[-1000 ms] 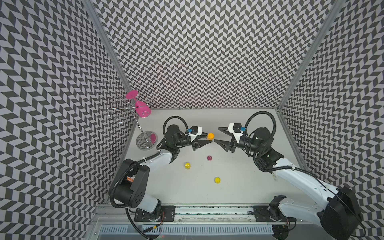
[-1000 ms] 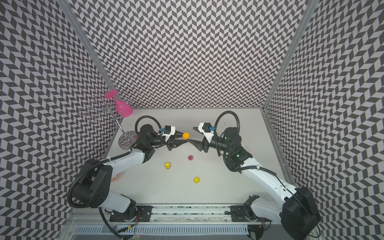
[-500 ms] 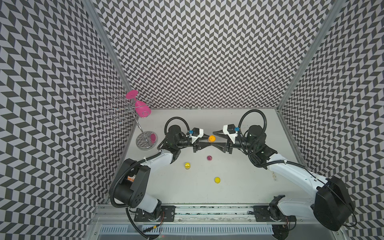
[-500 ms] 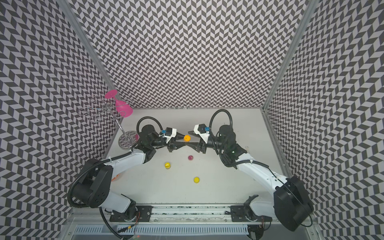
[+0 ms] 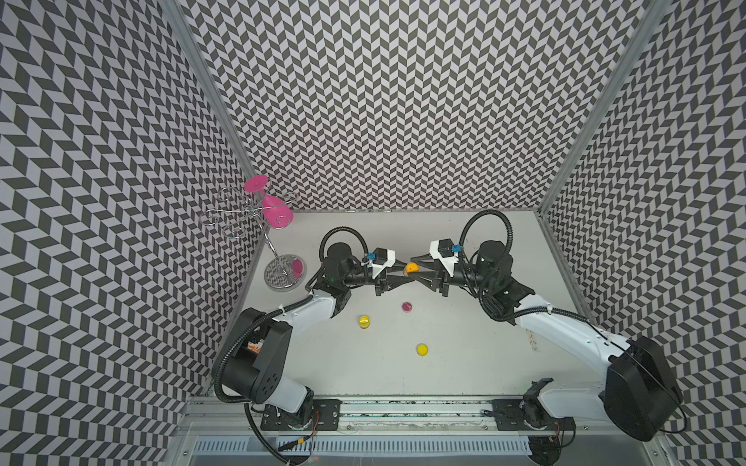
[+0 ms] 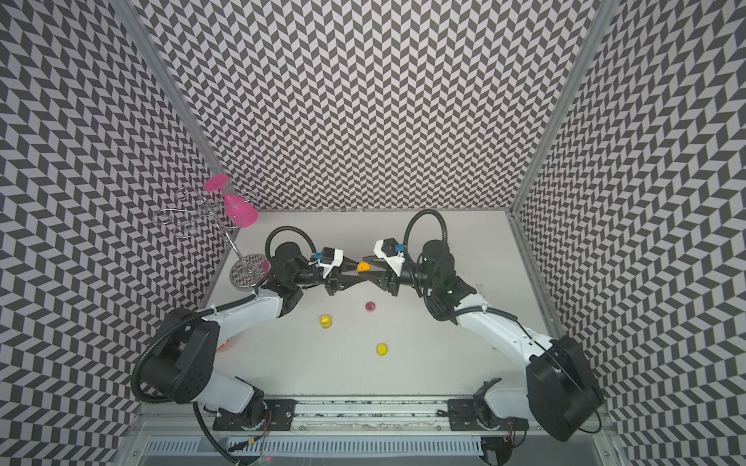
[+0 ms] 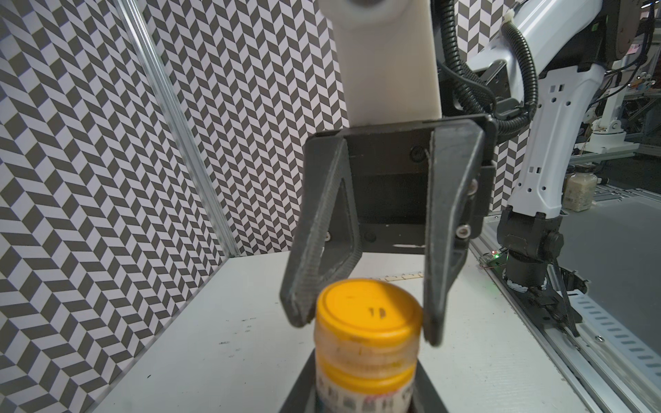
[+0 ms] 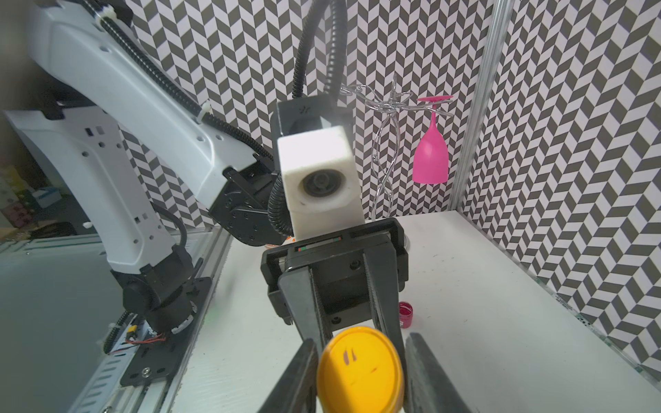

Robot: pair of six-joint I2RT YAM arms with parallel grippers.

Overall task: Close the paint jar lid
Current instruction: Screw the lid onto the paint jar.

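Note:
The small paint jar (image 5: pixel 411 267) (image 6: pixel 363 266) hangs above the middle of the table between both arms. It has a clear body and an orange-yellow lid (image 7: pixel 366 314) (image 8: pixel 359 368) that sits on its mouth. My left gripper (image 5: pixel 403 271) (image 7: pixel 366 397) is shut on the jar's body below the lid. My right gripper (image 5: pixel 416 269) (image 8: pixel 361 372) faces it from the other side. Its fingers (image 7: pixel 304 286) stand close on either side of the lid. One touches the rim and a thin gap shows at the other.
On the table below lie an open magenta jar (image 5: pixel 407 307), a yellow jar (image 5: pixel 364 321) and a loose yellow lid (image 5: pixel 422 349). A wire rack (image 5: pixel 284 272) with a hanging pink glass (image 5: pixel 274 210) stands at the back left by the wall.
My right gripper has moved left up to the jar, and its jaws have narrowed round the lid. The left gripper has kept the jar in place.

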